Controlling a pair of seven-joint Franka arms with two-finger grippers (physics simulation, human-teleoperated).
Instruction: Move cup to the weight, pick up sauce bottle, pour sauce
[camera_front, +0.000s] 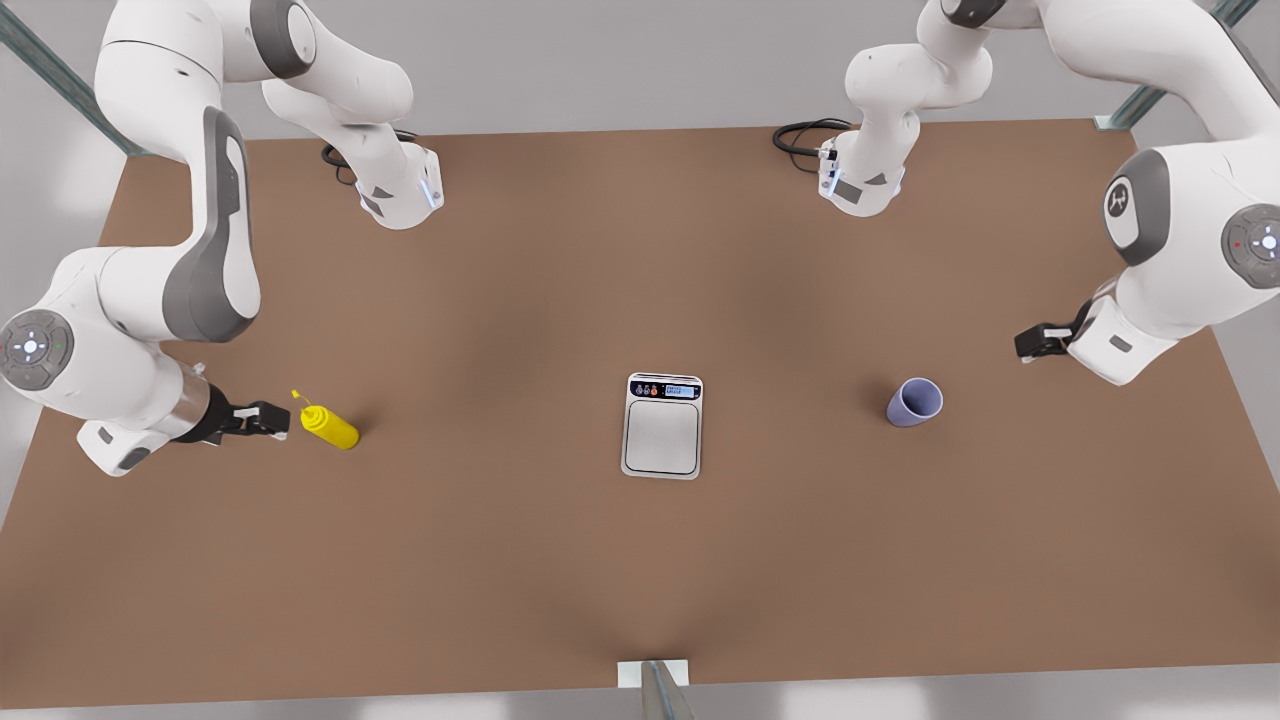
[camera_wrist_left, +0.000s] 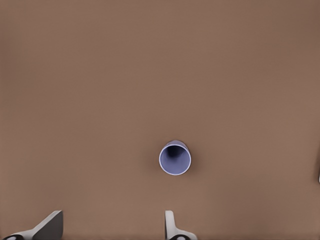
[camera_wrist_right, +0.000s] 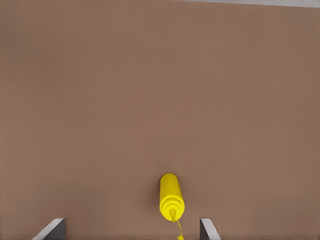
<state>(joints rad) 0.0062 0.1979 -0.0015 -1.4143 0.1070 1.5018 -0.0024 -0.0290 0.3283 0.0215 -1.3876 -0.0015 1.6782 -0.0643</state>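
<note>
The lavender-blue cup (camera_front: 914, 402) stands upright on the brown table at the front view's right; in the left wrist view the cup (camera_wrist_left: 175, 158) shows its open mouth. My left gripper (camera_front: 1022, 345) (camera_wrist_left: 112, 221) hangs open above the table, farther right than the cup and apart from it. The yellow sauce bottle (camera_front: 331, 426) (camera_wrist_right: 171, 196) stands at the front view's left, its thin nozzle pointing up. My right gripper (camera_front: 281, 420) (camera_wrist_right: 132, 226) is open just left of the bottle, holding nothing. The silver-grey weight (camera_front: 662, 426) lies flat at the table's middle, bare.
Both arm bases (camera_front: 402, 190) (camera_front: 860, 180) stand at the far edge of the table (camera_front: 500, 560), each with a black cable beside it. A metal post (camera_front: 662, 690) rises at the near edge's middle. Wide bare tabletop lies between the cup, scale and bottle.
</note>
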